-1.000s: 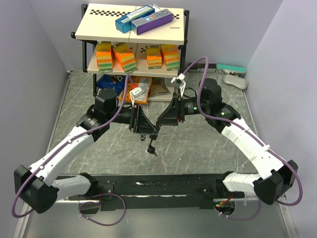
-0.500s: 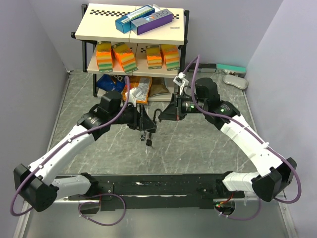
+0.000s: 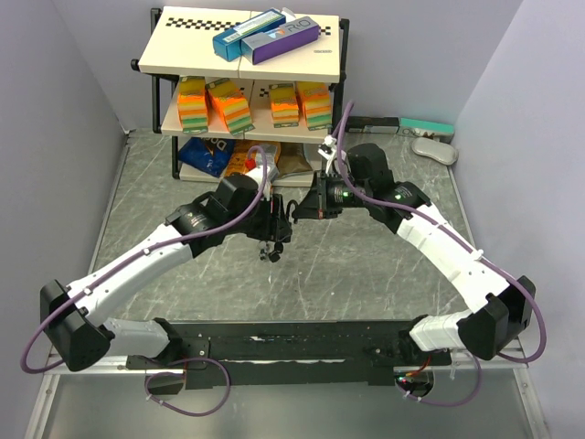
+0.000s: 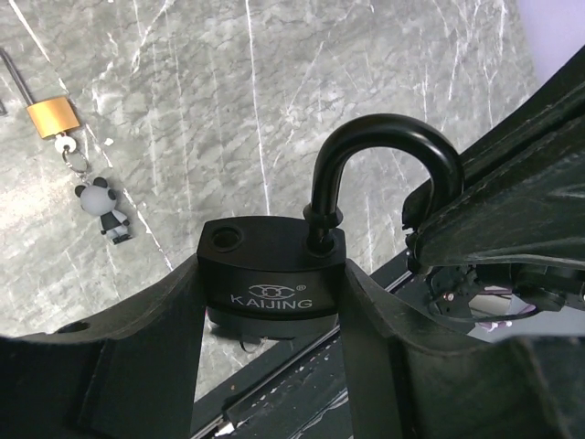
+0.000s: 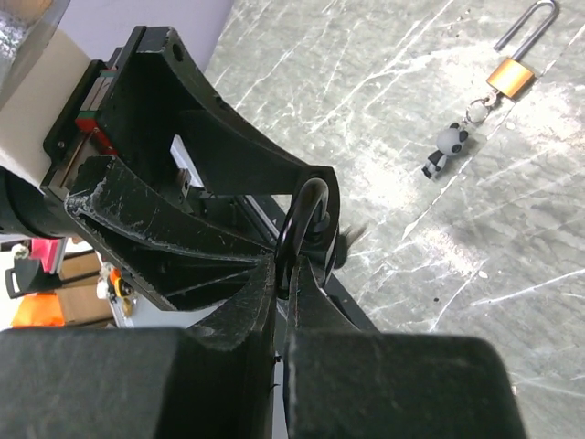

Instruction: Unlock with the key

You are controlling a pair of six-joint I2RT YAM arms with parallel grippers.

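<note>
In the left wrist view a black padlock [image 4: 272, 267] marked KAIJING sits clamped by its body between my left gripper's fingers [image 4: 137, 366]. Its shackle [image 4: 384, 137] is raised, with one hole in the body showing empty. My right gripper [image 5: 285, 274] is shut on that shackle [image 5: 311, 206], its fingers pinching the thin black bow. In the top view both grippers meet in mid-air over the table, left gripper [image 3: 272, 225] and right gripper [image 3: 298, 212]. A small dark key bunch [image 3: 271, 252] dangles under the padlock; the key itself is too small to make out.
A brass padlock [image 4: 51, 116] with a panda charm [image 4: 108, 210] lies on the marble table, also seen in the right wrist view as brass padlock [image 5: 512, 78]. A shelf rack [image 3: 247, 55] with boxes and sponges stands at the back. A grey oval object [image 3: 434, 149] lies back right.
My right gripper has shut on the padlock's shackle. Both arms have drawn closer together and shifted toward the shelf, carrying the padlock; the dangling key bunch came down with it.
</note>
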